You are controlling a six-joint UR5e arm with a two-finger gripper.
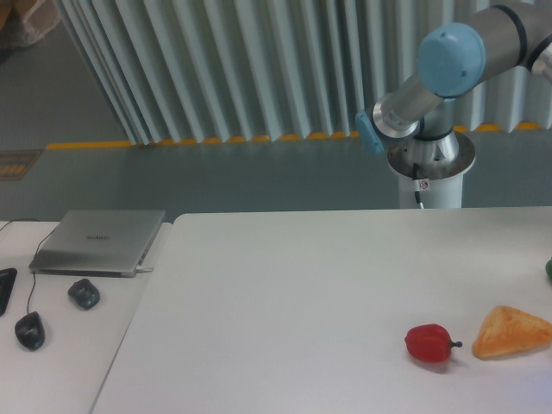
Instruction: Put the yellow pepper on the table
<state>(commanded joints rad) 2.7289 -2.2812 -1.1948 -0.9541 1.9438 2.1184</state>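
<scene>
The yellow pepper is out of view. The large white table (285, 293) fills the lower part of the camera view. Only the arm's base (429, 168) and its grey links with a blue-capped joint (449, 57) show at the upper right; the arm runs off the right edge of the frame. The gripper is outside the frame.
A red pepper (429, 342) and an orange-yellow wedge (509, 333) lie at the table's right front. A dark green thing (548, 269) peeks in at the right edge. A closed laptop (99, 241) and two mice (84, 293) (29, 330) sit on the narrower desk at left.
</scene>
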